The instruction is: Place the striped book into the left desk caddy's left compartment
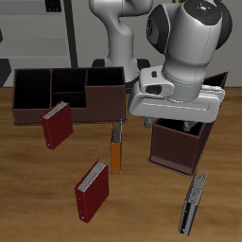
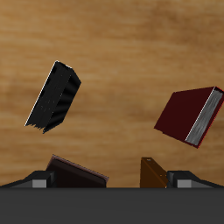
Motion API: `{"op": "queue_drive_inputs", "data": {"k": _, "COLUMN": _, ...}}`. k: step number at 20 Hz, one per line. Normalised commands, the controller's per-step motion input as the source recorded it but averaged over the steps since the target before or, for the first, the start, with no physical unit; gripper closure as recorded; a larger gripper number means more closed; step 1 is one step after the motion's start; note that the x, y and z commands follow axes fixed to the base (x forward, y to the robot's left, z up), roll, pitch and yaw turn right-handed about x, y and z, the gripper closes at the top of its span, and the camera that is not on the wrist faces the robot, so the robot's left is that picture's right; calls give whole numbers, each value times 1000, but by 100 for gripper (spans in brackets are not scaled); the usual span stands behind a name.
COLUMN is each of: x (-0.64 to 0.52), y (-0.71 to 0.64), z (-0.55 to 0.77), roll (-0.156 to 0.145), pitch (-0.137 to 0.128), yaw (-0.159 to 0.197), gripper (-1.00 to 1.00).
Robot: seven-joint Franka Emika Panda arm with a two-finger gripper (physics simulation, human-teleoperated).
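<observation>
The striped book point(image 1: 194, 202) stands on its edge near the table's front edge, thin, with grey and black lengthwise stripes. It also shows in the wrist view point(image 2: 54, 96). The left desk caddy point(image 1: 176, 146) is dark maroon-brown and stands just behind the book, its top partly hidden by my hand. A corner of it shows in the wrist view point(image 2: 77, 171). My gripper point(image 1: 180, 117) hovers above the caddy, well above the table and farther back than the book. In the wrist view the gripper point(image 2: 110, 178) has its fingers wide apart with nothing between them.
A wide low three-bay caddy point(image 1: 57, 95) stands at the back. A red book point(image 1: 57, 125) leans at its front, and another red book point(image 1: 92, 189) point(image 2: 188, 114) lies nearer the front edge. An orange book point(image 1: 115, 151) point(image 2: 153, 172) lies beside the left desk caddy.
</observation>
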Motion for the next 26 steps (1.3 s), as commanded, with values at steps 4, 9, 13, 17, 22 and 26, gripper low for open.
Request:
{"op": "queue_drive_inputs", "data": {"k": 4, "x": 320, "y": 161, "z": 2, "roll": 0, "pitch": -29, "yaw": -39, "gripper": -100}}
{"op": "queue_drive_inputs", "data": {"k": 9, "x": 334, "y": 138, "z": -175, "roll": 1, "pitch": 5, "yaw": -33, "gripper": -100}}
{"op": "queue_drive_inputs", "data": {"k": 13, "x": 295, "y": 153, "z": -257, "roll": 9, "pitch": -19, "yaw": -8, "gripper": -100}}
{"op": "queue_drive_inputs", "data": {"k": 17, "x": 203, "y": 128, "z": -250, "roll": 13, "pitch": 6, "yaw": -87, "gripper": -100}}
{"op": "queue_drive_inputs", "data": {"k": 22, "x": 168, "y": 161, "z": -282, "roll": 21, "pitch": -26, "yaw": 3, "gripper": -100}}
{"op": "queue_drive_inputs", "data": {"k": 26, "x": 152, "y": 62, "z": -292, "roll": -12, "pitch": 5, "yaw": -32, "gripper": -100}}
